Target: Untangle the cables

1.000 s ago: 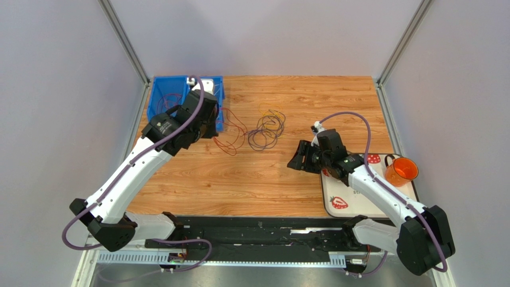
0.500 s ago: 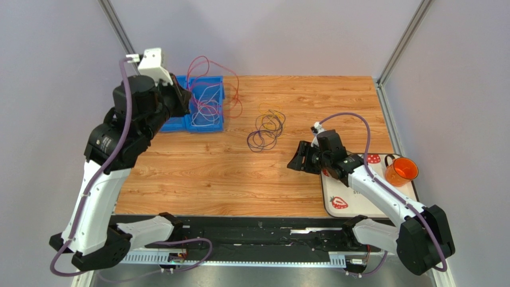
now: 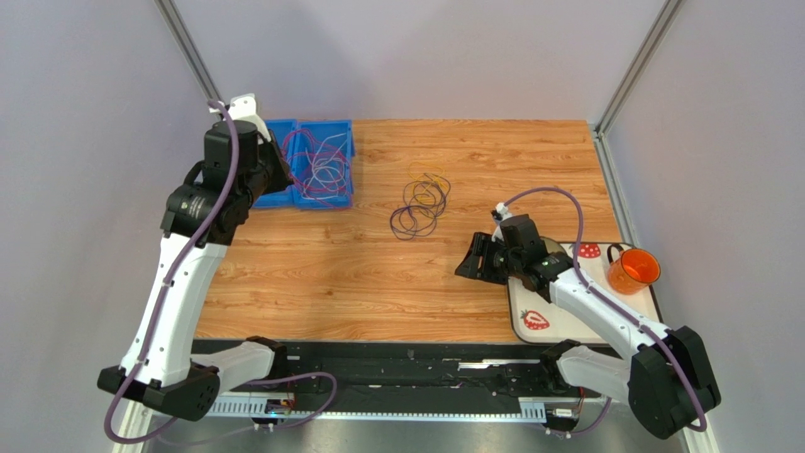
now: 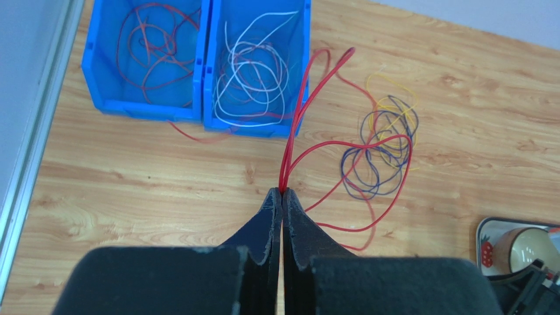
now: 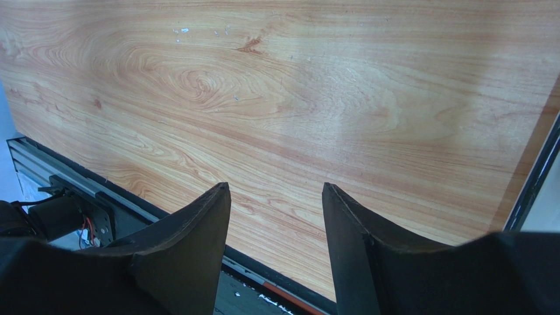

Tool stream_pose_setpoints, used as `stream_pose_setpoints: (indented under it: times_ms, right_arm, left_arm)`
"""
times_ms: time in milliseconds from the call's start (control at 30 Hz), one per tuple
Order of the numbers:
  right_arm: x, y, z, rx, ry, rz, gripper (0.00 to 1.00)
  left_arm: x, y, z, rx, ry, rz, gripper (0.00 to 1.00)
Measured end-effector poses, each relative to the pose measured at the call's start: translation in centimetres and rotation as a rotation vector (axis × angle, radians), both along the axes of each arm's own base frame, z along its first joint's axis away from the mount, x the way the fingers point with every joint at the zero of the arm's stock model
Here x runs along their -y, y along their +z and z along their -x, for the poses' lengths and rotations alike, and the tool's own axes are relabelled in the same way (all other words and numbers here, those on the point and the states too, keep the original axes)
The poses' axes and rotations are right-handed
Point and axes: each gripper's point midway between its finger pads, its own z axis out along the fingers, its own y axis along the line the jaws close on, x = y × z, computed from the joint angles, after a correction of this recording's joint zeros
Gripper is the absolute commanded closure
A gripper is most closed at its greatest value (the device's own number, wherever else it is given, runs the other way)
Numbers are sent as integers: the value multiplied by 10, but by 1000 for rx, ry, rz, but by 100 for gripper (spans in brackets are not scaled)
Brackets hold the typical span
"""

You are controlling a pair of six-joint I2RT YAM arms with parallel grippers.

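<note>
My left gripper (image 4: pixel 282 191) is shut on a red cable (image 4: pixel 309 98) and holds it in the air; its loops hang towards the blue bins and the table. In the top view that gripper (image 3: pixel 280 162) is raised beside the bins (image 3: pixel 340 193). The left bin holds red and orange cables (image 4: pixel 148 59), the right bin white cables (image 4: pixel 253 72). A tangle of purple, yellow and dark cables (image 3: pixel 420 206) lies mid-table, also in the left wrist view (image 4: pixel 381 151). My right gripper (image 3: pixel 475 257) is open and empty over bare wood (image 5: pixel 276 187).
A white tray with strawberry prints (image 3: pixel 567 326) lies at the right front. An orange cup (image 3: pixel 633 271) stands on it. Metal frame posts and grey walls bound the table. The black rail runs along the near edge (image 5: pixel 197 230).
My left arm pulled the red cable out of the pile, lifted it high, then came down over the bins. My right gripper shifted slightly towards the near edge.
</note>
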Motion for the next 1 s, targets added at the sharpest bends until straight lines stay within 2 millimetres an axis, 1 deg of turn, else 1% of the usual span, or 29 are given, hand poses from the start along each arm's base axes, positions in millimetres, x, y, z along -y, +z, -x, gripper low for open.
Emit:
stream_pose_setpoints:
  times_ms: [100, 200, 367, 433, 533, 700, 833, 900, 1000]
  right_arm:
    - [1, -6, 4, 3, -1, -2, 42]
    - [1, -17, 6, -15, 1, 4, 42]
    - [-3, -35, 8, -38, 23, 19, 39]
    - [-6, -37, 7, -27, 35, 21, 39]
    - [-9, -42, 3, -7, 54, 25, 39]
    - [-10, -62, 0, -7, 78, 42, 39]
    - [-18, -61, -8, 24, 100, 21, 40]
    - [-22, -61, -12, 28, 112, 13, 40]
    - [-28, -60, -17, 33, 126, -1, 40]
  left_arm:
    - [-6, 13, 7, 48, 9, 5, 100]
    - [-19, 21, 10, 77, 47, 6, 100]
    - [-42, 18, 3, 85, 124, -4, 100]
    - [-52, 15, -3, 78, 155, -5, 100]
    - [-61, 10, -13, 69, 181, 1, 100]
    - [-71, 2, -26, 58, 208, 7, 100]
    - [-89, -3, -42, 39, 252, 21, 100]
    - [-98, 0, -52, 37, 272, 28, 100]
    - [-109, 11, -70, 53, 296, 31, 100]
